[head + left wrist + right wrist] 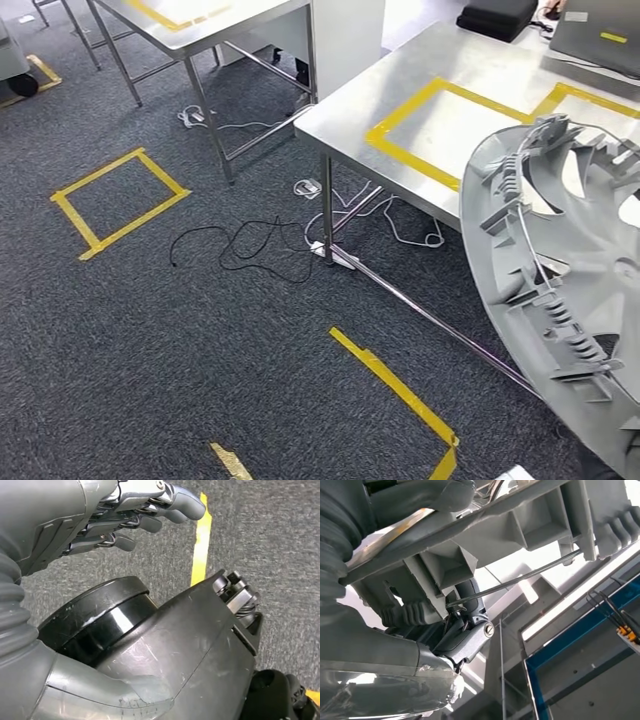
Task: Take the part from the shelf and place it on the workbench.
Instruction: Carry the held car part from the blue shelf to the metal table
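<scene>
Part: one grey ribbed wheel cover [558,290], near right, held upright beside the workbench [423,100].
Right hand [467,630]: fingers gripping the part's rim.
Left hand [124,515]: fingers extended, holding nothing, above carpet.
Workbenches: two.

The head view looks down across carpet [226,330] toward the workbench [423,80]. The left wrist camera faces the floor past the left hand [124,520]; the right wrist camera sits close behind the right hand [467,630], facing upward.
</scene>
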